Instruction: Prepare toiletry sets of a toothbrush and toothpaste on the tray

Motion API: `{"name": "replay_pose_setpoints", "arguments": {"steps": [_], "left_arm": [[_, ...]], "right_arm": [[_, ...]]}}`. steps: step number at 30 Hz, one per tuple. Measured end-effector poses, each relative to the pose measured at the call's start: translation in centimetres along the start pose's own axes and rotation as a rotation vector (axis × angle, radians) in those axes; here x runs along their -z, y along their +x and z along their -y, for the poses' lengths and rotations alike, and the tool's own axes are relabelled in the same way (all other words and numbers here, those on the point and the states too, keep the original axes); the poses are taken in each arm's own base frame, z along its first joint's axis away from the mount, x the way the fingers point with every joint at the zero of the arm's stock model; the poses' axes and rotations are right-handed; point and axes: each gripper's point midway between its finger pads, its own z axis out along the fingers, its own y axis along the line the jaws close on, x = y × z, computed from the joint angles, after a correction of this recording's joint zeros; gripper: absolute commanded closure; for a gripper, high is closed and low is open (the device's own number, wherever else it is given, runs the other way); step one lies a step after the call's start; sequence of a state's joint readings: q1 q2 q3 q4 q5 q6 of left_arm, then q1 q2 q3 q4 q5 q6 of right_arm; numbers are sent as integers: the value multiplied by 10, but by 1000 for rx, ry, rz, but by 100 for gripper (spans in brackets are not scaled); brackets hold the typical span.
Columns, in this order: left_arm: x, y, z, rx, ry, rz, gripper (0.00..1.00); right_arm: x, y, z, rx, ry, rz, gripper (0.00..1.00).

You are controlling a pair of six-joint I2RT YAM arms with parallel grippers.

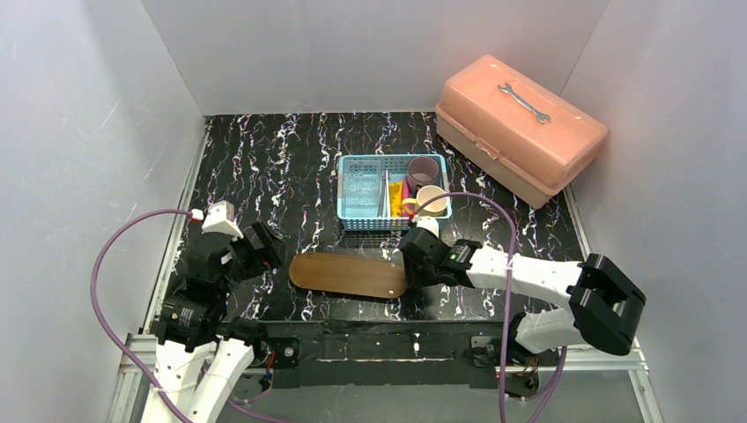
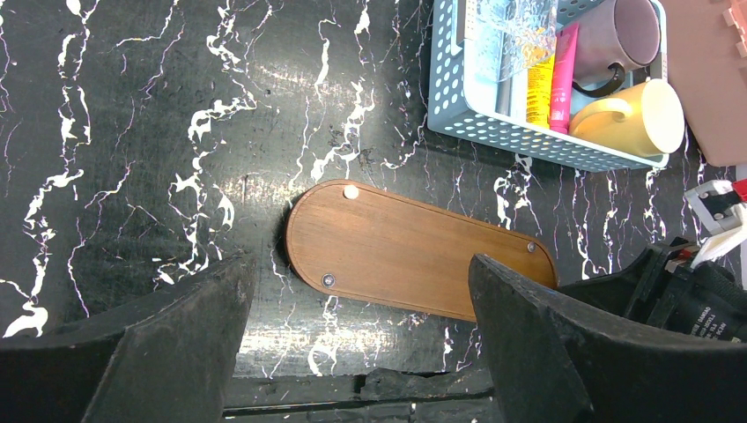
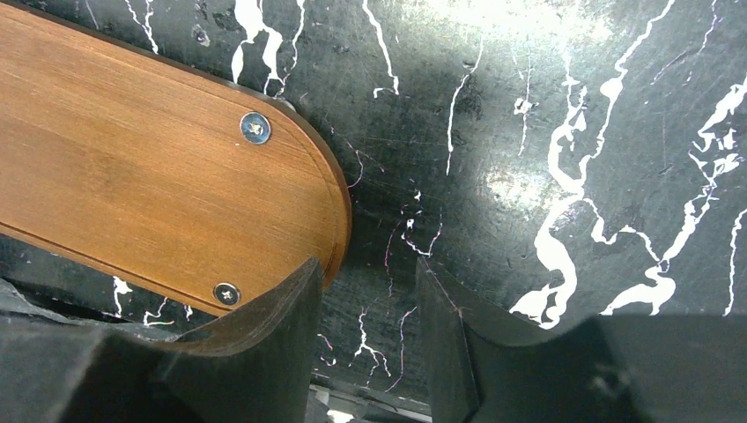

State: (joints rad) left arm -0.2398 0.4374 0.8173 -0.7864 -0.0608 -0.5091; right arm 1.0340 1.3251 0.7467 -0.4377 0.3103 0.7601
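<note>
Tray (image 1: 348, 275) lies flat on the worktop (image 1: 264, 167) just before the basket (image 1: 379, 222). It's stiff, light wood with a thin rim, so pinch a rounded end. Your right end effector (image 3: 368, 286) is beside that end, barely parted and empty. Your left end effector (image 2: 361, 269) is spread wide and empty.

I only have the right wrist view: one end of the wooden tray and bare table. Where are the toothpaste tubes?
Observer: The yellow tube and pink tube lie side by side in the blue basket, just beyond the tray.
Operator: And the toothbrushes?
Observer: The toothbrushes are in that same basket, just left of the tubes. I cannot count them.
Operator: Is the left claw busy?
Observer: No. The left claw is wide open and empty, above the tray's other end.
</note>
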Motion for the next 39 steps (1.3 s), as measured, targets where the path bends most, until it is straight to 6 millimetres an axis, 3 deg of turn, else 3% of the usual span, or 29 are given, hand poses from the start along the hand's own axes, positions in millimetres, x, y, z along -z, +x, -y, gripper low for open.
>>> {"name": "replay_pose_setpoints", "arguments": {"steps": [22,39], "left_arm": [[0,0,0,0,0,0,10],[0,0,0,0,0,0,10]], "right_arm": [[-7,-1,-1,3,10,1,50],[1,3,21,14,78,19,50]]}}
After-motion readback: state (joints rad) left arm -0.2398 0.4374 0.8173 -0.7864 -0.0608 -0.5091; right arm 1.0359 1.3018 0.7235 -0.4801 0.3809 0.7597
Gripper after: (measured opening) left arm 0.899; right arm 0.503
